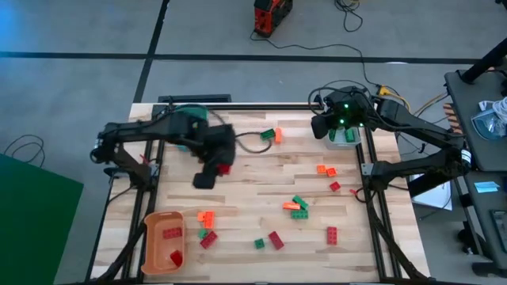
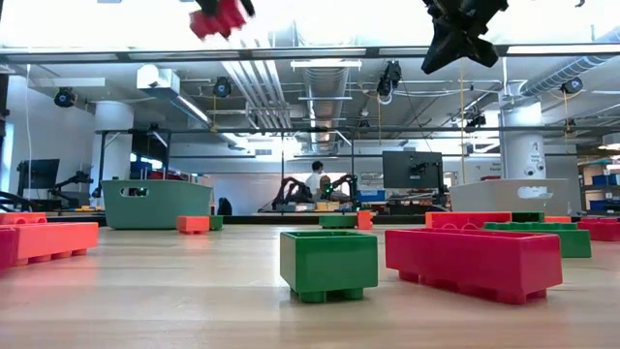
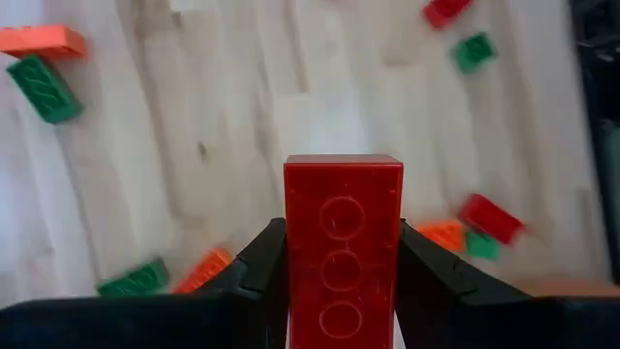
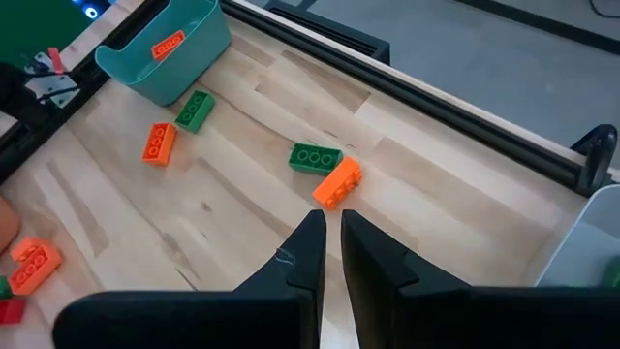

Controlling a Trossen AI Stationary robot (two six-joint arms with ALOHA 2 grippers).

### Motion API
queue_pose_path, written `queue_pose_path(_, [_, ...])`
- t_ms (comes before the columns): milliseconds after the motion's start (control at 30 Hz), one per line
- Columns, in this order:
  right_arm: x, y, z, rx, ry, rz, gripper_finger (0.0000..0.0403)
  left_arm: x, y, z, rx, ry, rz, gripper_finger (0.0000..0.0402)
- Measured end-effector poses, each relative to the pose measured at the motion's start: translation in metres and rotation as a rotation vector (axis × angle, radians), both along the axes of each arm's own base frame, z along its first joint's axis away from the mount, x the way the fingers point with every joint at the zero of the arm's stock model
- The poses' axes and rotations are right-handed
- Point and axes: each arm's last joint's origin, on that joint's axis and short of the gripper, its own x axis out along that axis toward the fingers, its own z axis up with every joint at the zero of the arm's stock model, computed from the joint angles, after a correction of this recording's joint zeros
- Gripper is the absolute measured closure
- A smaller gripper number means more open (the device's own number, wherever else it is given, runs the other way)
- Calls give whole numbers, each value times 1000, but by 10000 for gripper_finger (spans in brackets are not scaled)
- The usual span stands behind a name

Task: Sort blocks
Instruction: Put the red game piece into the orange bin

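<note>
My left gripper [image 1: 220, 165] hangs over the table's middle left, shut on a red block [image 3: 342, 242], which also shows high above the table in the low view [image 2: 221, 15]. My right gripper [image 4: 330, 242] is shut on nothing and stays up over the grey bin [image 1: 345, 137] at the far right. Red, orange and green blocks lie scattered flat on the table, among them a green and orange pair [image 4: 326, 170] and a cluster [image 1: 298, 207]. The orange bin [image 1: 150, 252] at the near left holds red blocks. The teal bin [image 4: 170, 44] at the far left holds an orange one. My left gripper pinches the red block's two long sides [image 3: 291, 257] between its two fingers [image 3: 263, 264]. The block lies along the fingers, its hollow underside toward the wrist camera and its far end past the fingertips. It is lifted clear of the table.
The table's black frame rails run along the far and side edges. Loose blocks lie toward the near edge [image 1: 276, 240] and the right [image 1: 325, 169]. My left arm partly covers the teal bin [image 1: 188, 115] in the high view. A green and orange pair of blocks lies between the two grippers.
</note>
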Motion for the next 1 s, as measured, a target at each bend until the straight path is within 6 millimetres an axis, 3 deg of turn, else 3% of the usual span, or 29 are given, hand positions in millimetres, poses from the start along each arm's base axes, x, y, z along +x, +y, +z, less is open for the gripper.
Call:
queue_pose_path(300, [3, -2, 4, -36, -49, 10, 375, -57, -51, 15, -74, 80, 19, 291])
queue_pose_path(467, [4, -2, 6, -48, -62, 15, 375, -85, -83, 8, -108, 127, -1, 291])
queue_pose_path(767, [4, -2, 6, -71, -49, 34, 375, -127, -142, -39, -192, 190, 52, 291])
queue_pose_path(1000, [4, -2, 6, -70, -50, 33, 375, -152, -177, -91, -215, 211, 157, 291])
